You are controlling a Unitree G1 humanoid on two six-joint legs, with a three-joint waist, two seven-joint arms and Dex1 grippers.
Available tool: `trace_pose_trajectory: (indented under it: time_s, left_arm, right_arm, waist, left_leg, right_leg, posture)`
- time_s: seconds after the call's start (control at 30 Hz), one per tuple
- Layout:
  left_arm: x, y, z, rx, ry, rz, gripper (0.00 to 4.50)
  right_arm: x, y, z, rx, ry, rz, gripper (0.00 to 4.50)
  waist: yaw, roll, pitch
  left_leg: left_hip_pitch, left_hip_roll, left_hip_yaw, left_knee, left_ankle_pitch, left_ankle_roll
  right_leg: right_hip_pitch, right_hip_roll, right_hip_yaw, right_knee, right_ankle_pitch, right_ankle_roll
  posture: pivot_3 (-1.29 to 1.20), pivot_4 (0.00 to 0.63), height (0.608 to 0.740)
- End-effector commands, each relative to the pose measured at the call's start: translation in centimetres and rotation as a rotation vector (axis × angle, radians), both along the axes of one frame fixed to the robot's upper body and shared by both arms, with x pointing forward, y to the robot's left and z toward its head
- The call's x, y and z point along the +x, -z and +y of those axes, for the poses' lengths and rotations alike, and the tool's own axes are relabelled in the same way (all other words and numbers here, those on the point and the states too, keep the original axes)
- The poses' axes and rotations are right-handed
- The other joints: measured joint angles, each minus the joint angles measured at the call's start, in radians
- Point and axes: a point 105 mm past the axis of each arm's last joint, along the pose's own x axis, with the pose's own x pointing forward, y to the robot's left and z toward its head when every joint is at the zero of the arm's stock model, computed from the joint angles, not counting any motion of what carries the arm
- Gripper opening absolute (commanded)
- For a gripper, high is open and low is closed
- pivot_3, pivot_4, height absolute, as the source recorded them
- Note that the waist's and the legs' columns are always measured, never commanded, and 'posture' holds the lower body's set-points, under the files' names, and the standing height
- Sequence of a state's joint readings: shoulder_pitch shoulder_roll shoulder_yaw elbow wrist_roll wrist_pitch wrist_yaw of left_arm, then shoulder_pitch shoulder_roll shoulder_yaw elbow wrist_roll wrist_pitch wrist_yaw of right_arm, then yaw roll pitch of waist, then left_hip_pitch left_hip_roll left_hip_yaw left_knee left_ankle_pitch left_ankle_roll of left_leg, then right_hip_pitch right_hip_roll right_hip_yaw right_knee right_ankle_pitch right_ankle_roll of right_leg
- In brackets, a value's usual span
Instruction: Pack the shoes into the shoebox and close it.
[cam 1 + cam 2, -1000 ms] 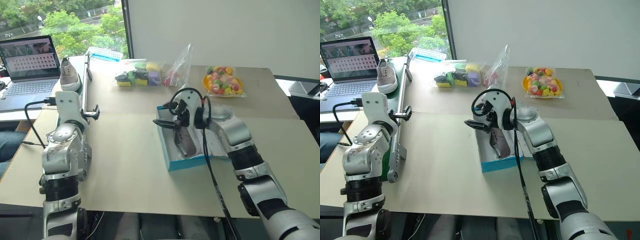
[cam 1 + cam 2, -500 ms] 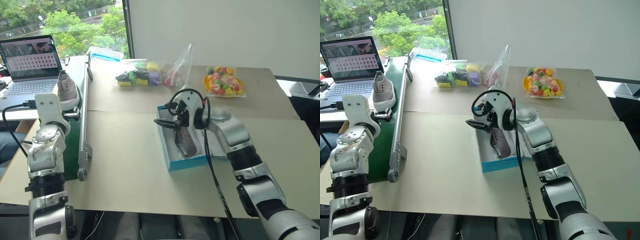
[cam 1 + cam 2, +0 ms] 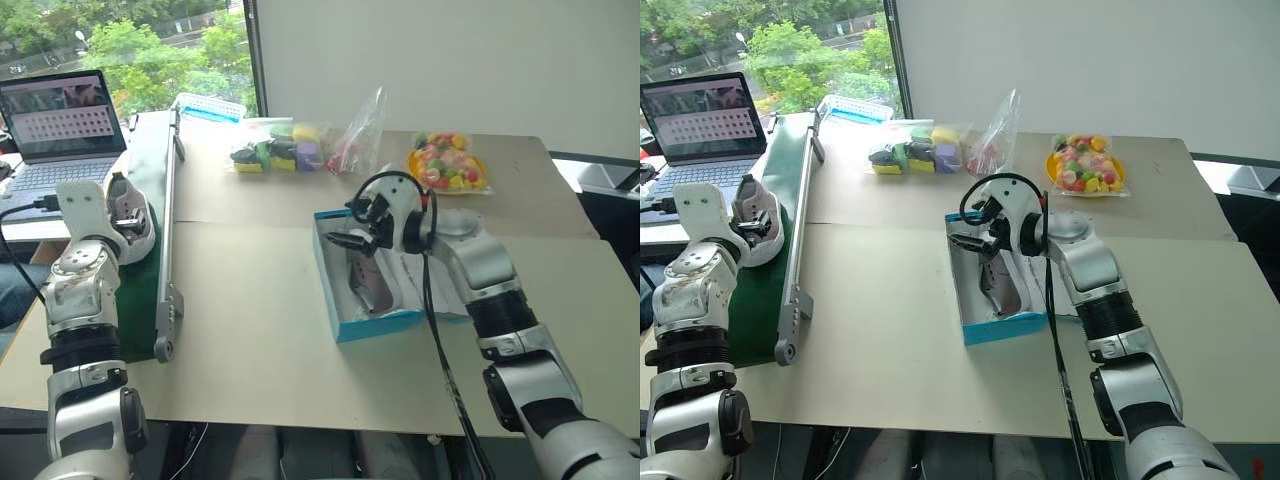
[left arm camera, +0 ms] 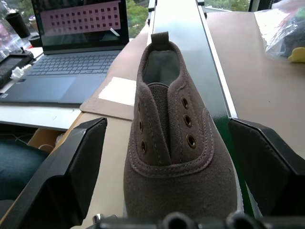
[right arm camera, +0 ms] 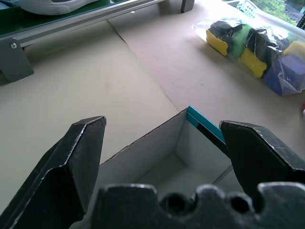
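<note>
The two shoes are grey-taupe low-top sneakers with white rubber soles, metal eyelets and no laces. One shoe (image 4: 171, 157) stands on a dark green conveyor belt (image 3: 150, 190) at the left edge of the table (image 3: 250, 330), its toe toward the robot and its heel loop toward the far end. The left gripper (image 4: 167, 167) has its two black fingers (image 4: 62, 176) spread wide on either side of this shoe, with a gap showing between each finger and the shoe's sides, so it is open and grips nothing. The other shoe (image 3: 365, 285) lies inside the shoebox (image 3: 345, 325), along its length.

The shoebox is bright blue outside and white inside, and sits open at the middle of the table. Its lid (image 3: 440, 290) lies flat to the right, under the right arm. The right gripper (image 3: 975, 245) hovers over the far end of the box with its fingers (image 5: 81, 157) wide apart and nothing between them; below it the far corner of the box is bare white card.

At the far side of the table lie a clear bag of coloured blocks (image 3: 285, 150) and, to the right, a clear bag of small colourful round pieces (image 3: 445, 162). A laptop (image 3: 60, 125) with its screen lit stands open to the far left, beyond the belt. A light blue basket (image 3: 210, 105) sits at the belt's far end.
</note>
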State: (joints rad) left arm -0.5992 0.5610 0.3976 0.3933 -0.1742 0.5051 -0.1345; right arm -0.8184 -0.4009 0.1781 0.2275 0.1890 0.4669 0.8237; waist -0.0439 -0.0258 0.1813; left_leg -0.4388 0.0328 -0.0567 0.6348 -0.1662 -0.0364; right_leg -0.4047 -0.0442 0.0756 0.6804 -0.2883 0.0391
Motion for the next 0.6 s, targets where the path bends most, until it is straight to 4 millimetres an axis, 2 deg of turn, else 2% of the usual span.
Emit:
trace_pose_trajectory:
  time_s: [0.03, 0.17, 0.2, 0.23, 0.27, 0.4, 0.47, 0.6]
  left_arm:
    - [0.0, -0.7, 0.0, -0.087, -0.004, -0.047, 2.41]
    - [-0.1, -0.7, 0.3, -0.198, -0.041, -0.074, 0.96]
    - [-0.2, -0.8, 0.4, -0.211, -0.048, -0.077, 0.44]
    - [-0.1, -1.2, 0.2, -0.241, -0.043, -0.100, 0.25]
    - [0.0, -1.5, 0.1, -0.260, -0.037, -0.116, 0.12]
    - [0.4, -3.9, -0.9, -0.245, -0.004, -0.184, 0.12]
    - [0.7, -5.9, -2.3, -0.245, 0.054, -0.252, 0.12]
    - [1.3, -9.5, -6.7, -0.257, 0.229, -0.360, 0.12]
  right_arm:
    - [-0.1, -1.8, -0.4, 0.020, 0.012, -0.058, 4.50]
    - [0.1, -1.9, -0.8, 0.014, 0.035, -0.059, 4.50]
    - [0.1, -1.9, -0.9, 0.014, 0.037, -0.058, 4.50]
    - [0.2, -1.9, -1.0, 0.013, 0.041, -0.058, 4.50]
    - [0.2, -1.9, -1.1, 0.012, 0.043, -0.057, 4.50]
    - [0.2, -2.0, -1.2, 0.017, 0.051, -0.057, 4.50]
    - [0.3, -2.1, -1.3, 0.022, 0.056, -0.058, 4.50]
    - [0.5, -2.8, -1.5, 0.076, 0.076, -0.049, 4.50]
  waist:
    - [0.001, 0.000, 0.000]
    - [0.007, 0.000, 0.000]
    - [0.008, 0.000, 0.000]
    - [0.009, 0.000, 0.000]
    - [0.009, 0.000, 0.000]
    - [0.008, 0.000, 0.000]
    - [0.008, -0.001, 0.000]
    - [0.010, -0.003, 0.001]
  left_leg:
    - [0.000, 0.000, 0.000, 0.000, 0.000, 0.000]
    - [0.000, 0.000, 0.000, 0.000, 0.000, 0.000]
    - [0.000, 0.000, -0.001, 0.001, 0.000, 0.000]
    - [0.000, 0.000, -0.001, 0.001, 0.000, 0.000]
    - [0.000, 0.000, -0.001, 0.001, 0.001, 0.000]
    - [0.000, 0.000, -0.001, 0.001, 0.001, 0.000]
    - [0.000, 0.000, -0.002, 0.001, 0.001, 0.000]
    - [-0.001, 0.000, -0.002, 0.001, 0.001, 0.000]
  right_leg:
    - [0.000, 0.000, 0.000, 0.000, 0.000, 0.000]
    - [0.000, 0.000, 0.000, 0.001, 0.000, 0.000]
    - [0.000, 0.000, -0.001, 0.001, 0.000, 0.000]
    - [0.001, 0.000, -0.001, 0.001, 0.000, 0.000]
    - [0.001, 0.000, -0.001, 0.001, 0.000, 0.000]
    - [0.001, 0.000, -0.001, 0.002, 0.000, -0.001]
    - [0.001, 0.000, -0.002, 0.001, 0.000, -0.001]
    - [0.001, 0.000, -0.002, 0.001, 0.000, -0.001]
  posture:
    - [0.00, 0.150, 0.740]
    - [0.00, 0.150, 0.740]
    - [0.00, 0.150, 0.740]
    - [0.00, 0.150, 0.740]
    - [0.00, 0.150, 0.740]
    - [0.00, 0.150, 0.740]
    - [0.00, 0.150, 0.740]
    - [0.00, 0.150, 0.740]
